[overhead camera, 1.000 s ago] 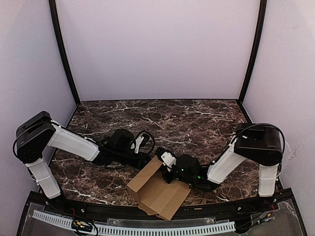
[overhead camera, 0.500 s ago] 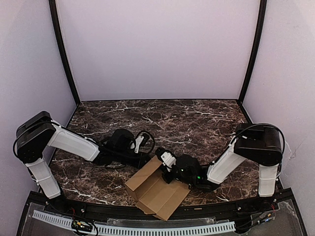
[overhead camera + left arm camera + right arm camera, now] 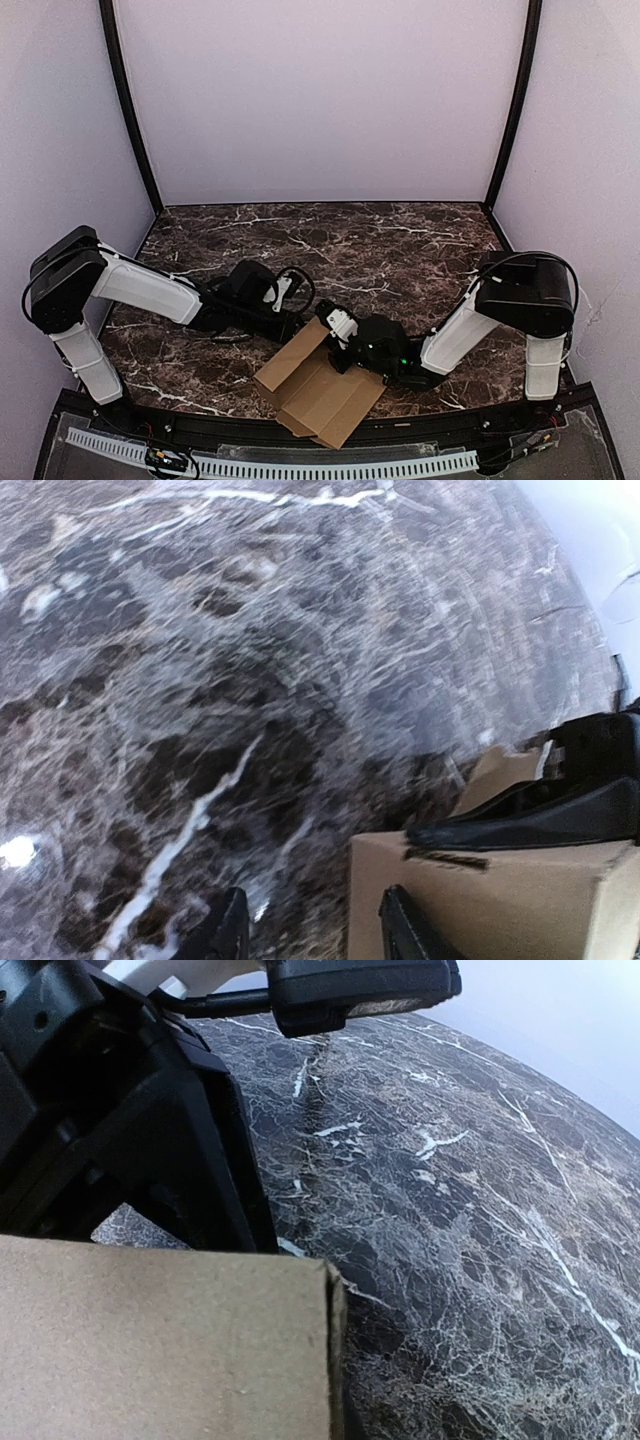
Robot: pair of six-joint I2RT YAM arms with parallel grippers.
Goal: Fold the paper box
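right hand (image 3: 330, 328) pinches the paper box (image 3: 320, 395) flap; left hand (image 3: 315, 932) stands part open at its corner.

Links: glossy white tubular shells, left arm (image 3: 145, 287) and right arm (image 3: 452, 340)
Joints: bulky black housings
Cable: thin black looped wrist cable (image 3: 298, 280)
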